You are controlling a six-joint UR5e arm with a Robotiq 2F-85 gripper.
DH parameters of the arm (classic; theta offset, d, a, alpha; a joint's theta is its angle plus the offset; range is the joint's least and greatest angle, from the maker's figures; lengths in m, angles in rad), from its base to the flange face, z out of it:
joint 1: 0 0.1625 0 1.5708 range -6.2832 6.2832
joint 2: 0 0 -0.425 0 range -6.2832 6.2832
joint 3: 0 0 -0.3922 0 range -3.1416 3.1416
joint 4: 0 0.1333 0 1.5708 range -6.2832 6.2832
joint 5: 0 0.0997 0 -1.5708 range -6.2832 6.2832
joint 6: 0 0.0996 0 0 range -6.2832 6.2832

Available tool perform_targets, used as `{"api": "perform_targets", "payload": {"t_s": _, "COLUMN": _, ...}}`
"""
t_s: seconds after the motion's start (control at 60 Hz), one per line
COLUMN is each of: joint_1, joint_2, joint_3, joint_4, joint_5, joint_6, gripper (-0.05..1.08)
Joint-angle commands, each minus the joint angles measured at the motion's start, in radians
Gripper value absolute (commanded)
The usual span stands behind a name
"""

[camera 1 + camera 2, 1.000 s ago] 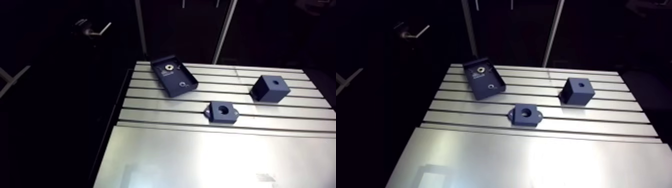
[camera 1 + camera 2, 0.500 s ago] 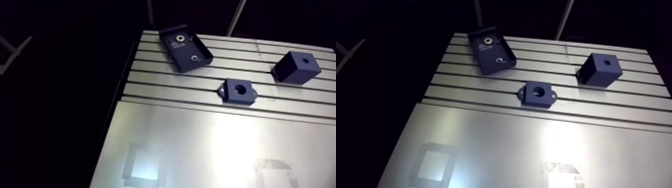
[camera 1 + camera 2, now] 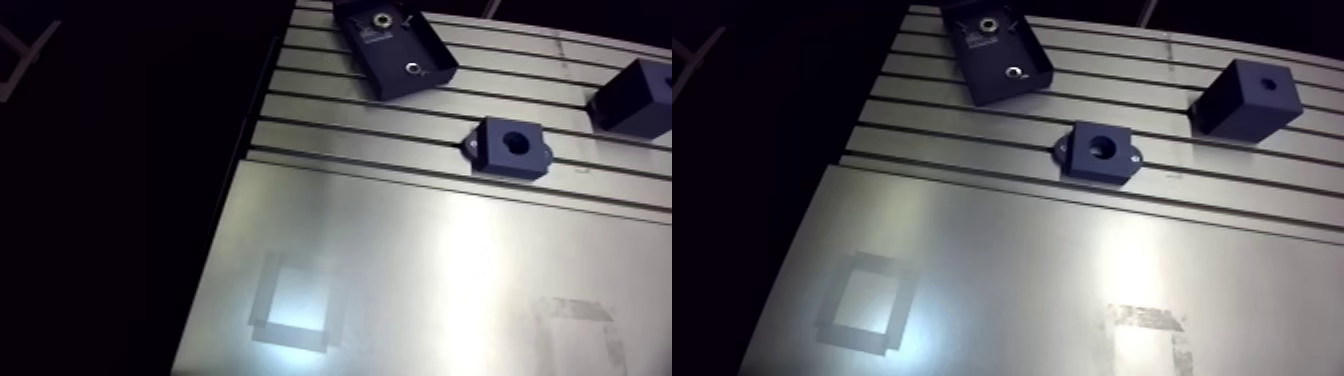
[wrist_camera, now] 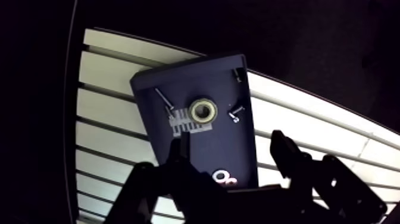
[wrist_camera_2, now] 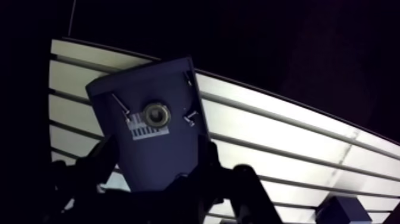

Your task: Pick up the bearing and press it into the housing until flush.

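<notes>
Black fingers (image 4: pixel 287 156) spread wide, hovering over blue tray (image 4: pixel 235 149), bearing (image 4: pixel 203 111) ahead

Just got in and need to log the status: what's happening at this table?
The arm's end effector hovers open over a dark tray, holding nothing. The bearing lies in that tray, ahead of the end effector, not yet picked up. The housing, its bore empty, sits on the slotted table apart from the tray, with a dark block nearby.
</notes>
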Motion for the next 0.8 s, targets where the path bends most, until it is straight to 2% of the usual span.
{"api": "perform_targets", "payload": {"t_s": 0.017, "joint_1": 0.003, "joint_2": 0.015, "joint_3": 0.007, "joint_4": -0.019, "joint_5": -0.003, "joint_6": 0.007, "gripper": 0.29}}
{"api": "perform_targets", "payload": {"t_s": 0.8, "joint_1": 0.015, "joint_2": 0.023, "joint_3": 0.097, "joint_4": -0.083, "joint_5": -0.007, "joint_6": 0.001, "gripper": 0.36}}
